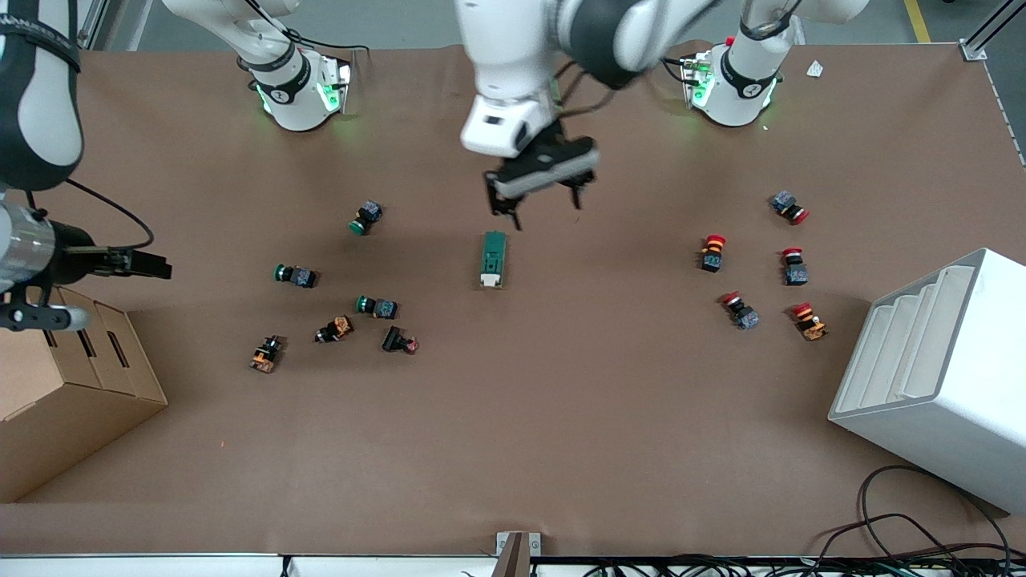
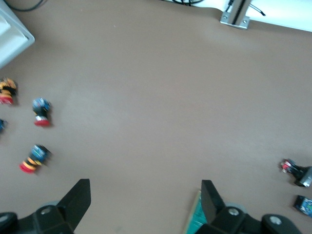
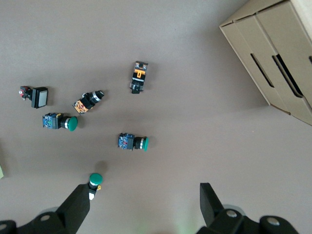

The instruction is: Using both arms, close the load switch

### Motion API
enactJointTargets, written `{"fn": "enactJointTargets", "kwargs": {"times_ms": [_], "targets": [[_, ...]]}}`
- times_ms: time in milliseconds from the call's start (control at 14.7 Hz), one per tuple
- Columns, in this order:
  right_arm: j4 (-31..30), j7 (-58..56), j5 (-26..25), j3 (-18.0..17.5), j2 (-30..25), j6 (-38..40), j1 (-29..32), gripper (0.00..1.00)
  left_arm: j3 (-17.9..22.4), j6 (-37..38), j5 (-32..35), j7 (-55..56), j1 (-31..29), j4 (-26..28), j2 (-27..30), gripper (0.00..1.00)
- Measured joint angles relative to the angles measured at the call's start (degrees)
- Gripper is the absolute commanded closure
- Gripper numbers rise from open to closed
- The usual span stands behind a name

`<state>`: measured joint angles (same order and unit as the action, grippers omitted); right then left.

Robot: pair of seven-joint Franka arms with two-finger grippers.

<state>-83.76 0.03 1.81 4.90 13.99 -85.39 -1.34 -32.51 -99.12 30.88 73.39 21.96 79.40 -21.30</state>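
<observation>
I've got the load switch [image 1: 493, 259] lying flat mid-table, roughly centred between the two arm ends, cream lever end pointing toward the front camera's edge. Left gripper [image 1: 535, 198] hangs over the bare mat just base-side of the switch, fingers spread, nothing in them. Left wrist view shows the switch's green edge [image 2: 196, 220] right by one finger [image 2: 210, 198].

Right gripper [image 1: 148, 265] is up near the right arm's end of the table, over the mat beside the cardboard box [image 1: 68, 393], fingers parted and empty per the right wrist view [image 3: 146, 207].

Green-capped push buttons [image 1: 377, 306] are scattered between the switch and the cardboard box; red-capped push buttons [image 1: 712, 252] sit toward the left arm's end, near the white bin [image 1: 938, 377] at that front corner.
</observation>
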Motion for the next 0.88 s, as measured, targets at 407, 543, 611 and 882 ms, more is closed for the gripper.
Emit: {"fn": "enactJointTargets", "kwargs": {"times_ms": [407, 543, 611, 882], "targets": [[2.0, -0.7, -0.6, 0.0, -0.6, 1.6, 0.7, 0.0, 0.9, -0.2, -10.8, -23.3, -17.5, -0.2, 4.1, 0.0], [2.8, -0.7, -0.8, 0.0, -0.6, 1.9, 0.8, 0.0, 5.0, -0.1, -14.3, -30.4, -19.0, -0.1, 6.0, 0.0], [3.4, -0.7, -0.9, 0.0, -0.6, 2.8, 0.9, 0.0, 7.6, 0.3, -15.8, -34.0, -19.0, 0.1, 7.0, 0.0], [5.4, -0.7, -1.0, 0.0, -0.6, 4.7, 1.6, 0.0, 17.0, 4.0, -22.9, -49.0, -18.9, 2.1, 12.4, 0.0]]}}
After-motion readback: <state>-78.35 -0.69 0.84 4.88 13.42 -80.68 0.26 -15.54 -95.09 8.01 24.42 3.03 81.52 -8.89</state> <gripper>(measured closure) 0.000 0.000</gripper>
